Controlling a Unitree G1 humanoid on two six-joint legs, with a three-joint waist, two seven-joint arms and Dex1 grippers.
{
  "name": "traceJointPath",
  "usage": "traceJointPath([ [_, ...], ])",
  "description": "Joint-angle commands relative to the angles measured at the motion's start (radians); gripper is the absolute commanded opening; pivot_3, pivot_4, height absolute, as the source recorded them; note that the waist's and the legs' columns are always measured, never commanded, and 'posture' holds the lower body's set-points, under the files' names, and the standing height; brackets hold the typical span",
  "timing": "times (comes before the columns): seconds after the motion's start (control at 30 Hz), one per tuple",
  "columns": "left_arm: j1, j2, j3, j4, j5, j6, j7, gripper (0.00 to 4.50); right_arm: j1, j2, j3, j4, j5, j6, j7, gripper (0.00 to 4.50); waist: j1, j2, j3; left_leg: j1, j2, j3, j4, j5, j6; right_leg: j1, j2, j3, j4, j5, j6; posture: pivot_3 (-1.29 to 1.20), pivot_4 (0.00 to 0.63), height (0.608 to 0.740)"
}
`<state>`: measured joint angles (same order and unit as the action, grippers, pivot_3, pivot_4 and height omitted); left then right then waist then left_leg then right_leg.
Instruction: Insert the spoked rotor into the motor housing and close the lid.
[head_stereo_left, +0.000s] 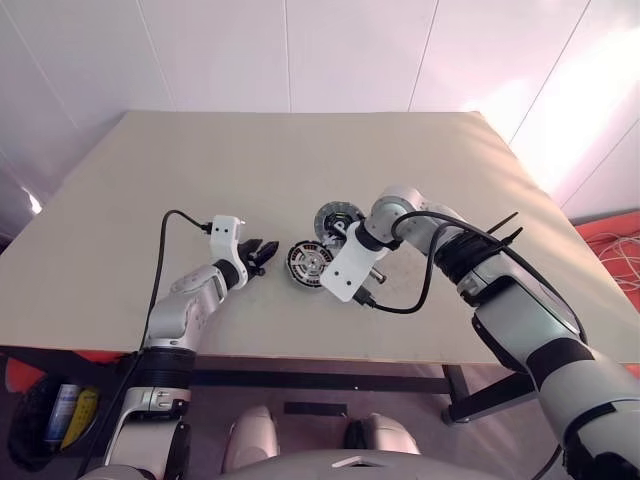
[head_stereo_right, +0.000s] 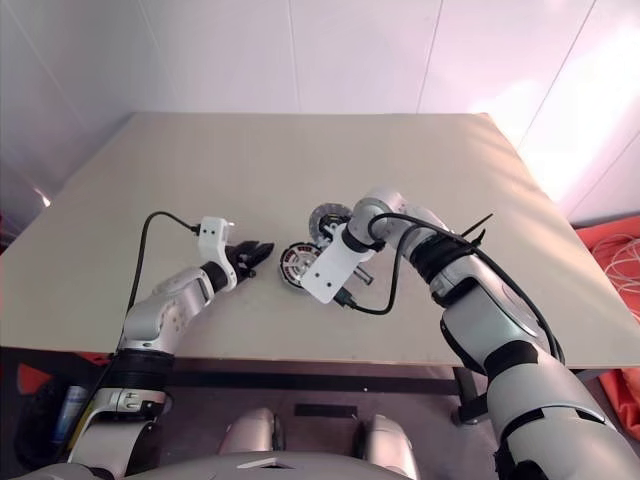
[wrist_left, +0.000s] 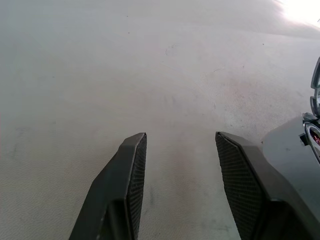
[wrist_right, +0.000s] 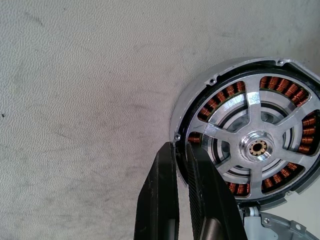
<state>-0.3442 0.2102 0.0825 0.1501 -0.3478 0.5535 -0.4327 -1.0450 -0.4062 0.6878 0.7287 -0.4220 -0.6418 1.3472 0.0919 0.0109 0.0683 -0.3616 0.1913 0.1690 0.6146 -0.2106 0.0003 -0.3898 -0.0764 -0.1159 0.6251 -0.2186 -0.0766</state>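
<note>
Rotor (wrist_right: 255, 147) seated inside motor housing (wrist_right: 200, 95), silvery spokes and central hub face up, copper-brown windings showing between the spokes. Housing flat on the pale counter (head_stereo_left: 200, 170), directly under the right pincer (wrist_right: 181, 150). Right pincer pointed steeply down, its two black fingers drawn nearly together on the housing's edge: one finger outside the grey metal wall, the other just inside, over the black ring at the rotor's margin. Only that thin edge between the pads; whether clamped tight or merely touching, cannot tell. Lid (head_stereo_left: 310, 265) open and lying flat on the counter, joined to the housing's edge on the side farther from the robot, inner face up with pale radial segments; a corner of its grey rim visible just past the right pincer's fingers in the right wrist view.

Left pincer (head_stereo_left: 262, 252) resting low over the counter, pointed toward the housing and close beside it without touching, fingers (wrist_left: 127, 185) about halfway apart, nothing between them but bare counter. Black cable (head_stereo_left: 410, 300) looping from the right wrist.
</note>
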Motion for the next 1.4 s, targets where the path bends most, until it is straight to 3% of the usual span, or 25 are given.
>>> traceJointPath([
  [0.03,-0.02,0.001,0.007,-0.013,-0.002,-0.02,-0.001,2.32,-0.021,0.001,-0.027,-0.02,0.004,0.019,-0.023,0.01,0.0,0.0,0.0,0.0,0.0,0.0,0.0,0.0,0.0,0.0,0.0,0.0,0.0,0.0,0.0,0.0,0.0,0.74],
  [0.23,-0.017,-0.007,0.007,-0.011,0.0,-0.024,0.003,2.32,-0.018,-0.021,-0.055,-0.067,0.043,0.11,0.025,0.01,0.002,0.0,0.0,-0.001,0.0,0.0,0.0,0.0,0.0,-0.001,0.0,0.0,0.0,0.0,0.0,0.0,0.0,0.74],
  [0.4,-0.003,-0.035,0.007,-0.009,0.002,-0.039,0.02,2.32,0.016,-0.09,-0.11,-0.205,0.109,0.39,0.158,0.01,0.01,0.0,0.0,-0.005,0.0,0.0,0.0,0.0,0.003,-0.003,0.0,0.0,-0.001,0.0,0.0,0.0,0.0,0.74],
  [0.67,0.027,-0.067,0.002,-0.019,0.003,-0.054,0.041,2.32,0.056,-0.177,-0.14,-0.419,0.118,0.724,0.253,0.01,0.009,0.0,0.0,-0.008,0.0,0.0,0.0,0.0,0.006,-0.005,0.0,0.0,-0.002,0.0,0.0,0.0,0.0,0.74],
  [0.83,0.025,-0.079,0.0,-0.011,0.004,-0.062,0.047,2.32,0.058,-0.143,-0.132,-0.591,0.158,1.112,0.267,0.01,0.004,0.001,0.0,-0.007,0.0,0.0,0.0,0.001,0.005,-0.005,0.0,0.0,-0.001,0.0,0.0,0.0,0.0,0.74],
  [0.97,0.022,-0.079,0.005,-0.007,0.004,-0.065,0.046,2.32,0.039,-0.11,-0.108,-0.661,0.185,1.304,0.262,0.01,0.007,0.001,0.0,-0.007,0.0,-0.001,0.0,0.0,0.001,-0.006,0.001,0.0,-0.001,0.0,0.0,0.0,0.0,0.74],
  [1.23,0.031,-0.07,0.015,-0.028,0.001,-0.063,0.054,2.32,0.016,-0.052,-0.042,-0.655,0.211,1.436,0.185,0.01,0.011,0.001,0.0,-0.007,0.0,-0.001,0.0,0.0,0.0,-0.006,0.001,0.0,-0.001,0.0,0.0,0.0,0.0,0.74],
  [1.4,0.069,-0.06,0.03,-0.078,-0.006,-0.054,0.072,2.32,-0.01,0.045,-0.023,-0.5,0.194,1.512,0.062,0.01,0.004,0.001,0.0,-0.006,0.0,-0.001,-0.001,0.001,-0.002,-0.005,0.001,0.0,-0.001,0.0,0.0,0.0,0.0,0.74],
])
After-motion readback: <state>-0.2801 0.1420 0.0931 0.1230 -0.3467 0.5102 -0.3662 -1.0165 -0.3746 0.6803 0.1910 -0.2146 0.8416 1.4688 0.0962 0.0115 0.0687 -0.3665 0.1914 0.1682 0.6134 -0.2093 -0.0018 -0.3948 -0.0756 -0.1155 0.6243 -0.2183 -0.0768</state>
